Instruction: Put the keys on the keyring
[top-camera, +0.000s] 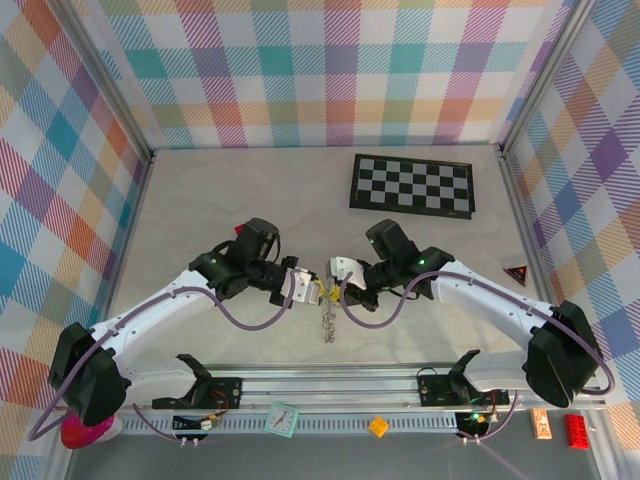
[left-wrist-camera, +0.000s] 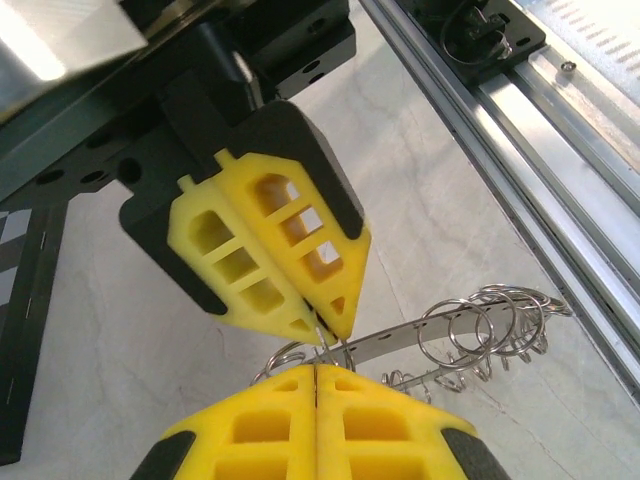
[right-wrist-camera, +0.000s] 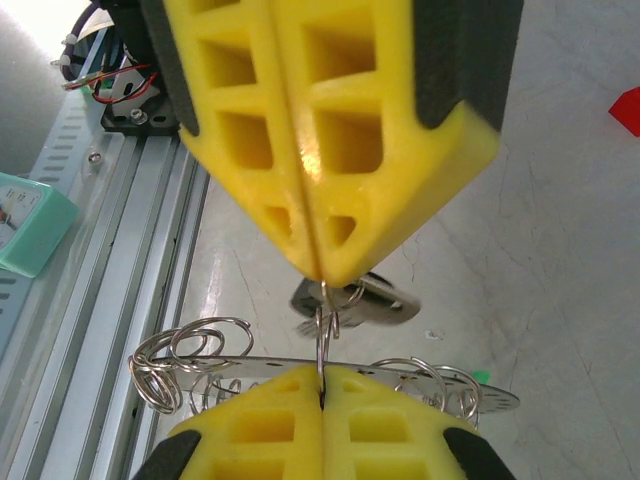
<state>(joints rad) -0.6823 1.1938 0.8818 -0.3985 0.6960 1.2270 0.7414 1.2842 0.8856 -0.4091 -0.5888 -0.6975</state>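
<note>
Plaid walls enclose a pale, faintly marbled table. A checkerboard lies flat at upper right of the top view, and a red triangle lies at the right edge. An aluminium rail runs along the bottom edge. Below it sit a teal clock, a yellow block and a red block.

At frame centre the left gripper and right gripper meet tip to tip above the table.

1. Left gripper: the jaws are pressed fully together. In the right wrist view its yellow tip pinches a thin wire loop of the keyring.
2. Right gripper: the jaws are likewise pressed together. Its own tip at the bottom of that view pinches the same loop from below.
3. Keyring: it hangs between and below the two tips. In the top view it trails towards the rail. In the left wrist view it reads as a flat metal strip carrying several wire rings, reaching to lower right.

Hard to make out: a blurred silver piece hangs just beside the left tip; whether it is one of the keys cannot be told. Both sets of near fingers are cut off by the bottom frame edge in the wrist views.
</note>
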